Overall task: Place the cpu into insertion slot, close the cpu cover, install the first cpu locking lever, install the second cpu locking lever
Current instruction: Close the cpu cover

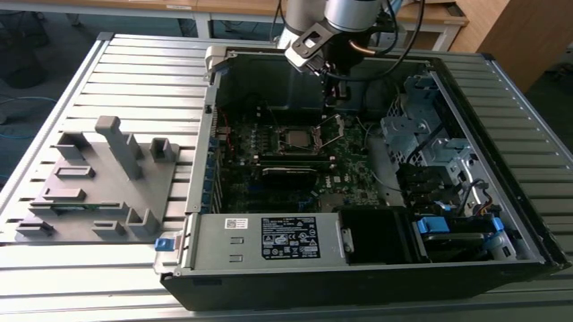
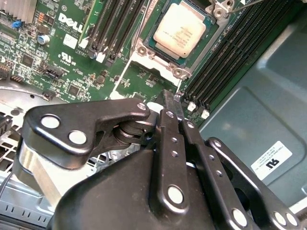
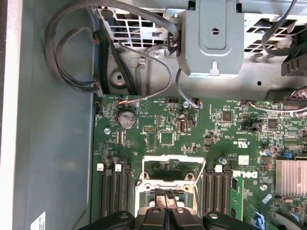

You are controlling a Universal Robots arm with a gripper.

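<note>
The cpu [image 2: 181, 29], with its dull silver top, lies in the square insertion slot [image 2: 154, 25] on the green motherboard. In the exterior view the slot [image 1: 299, 138] is mid-board inside the open case. The cpu cover [image 3: 168, 167], a silver frame with a cut-out centre, stands swung open beside the slot, and the board shows through it; it also shows in the second wrist view [image 2: 156, 63]. Thin wire levers [image 3: 144, 173] stand raised by the frame. My gripper [image 2: 173, 108] hovers above the cover's side of the slot, fingers shut together and holding nothing.
Black memory slots [image 2: 120, 24] flank the socket. A grey drive cage [image 1: 421, 127] and cables [image 3: 72, 57] lie on the exterior view's right. The power supply [image 1: 268, 238] sits at the case front. A grey fixture block [image 1: 98, 181] stands on the slatted table at the left.
</note>
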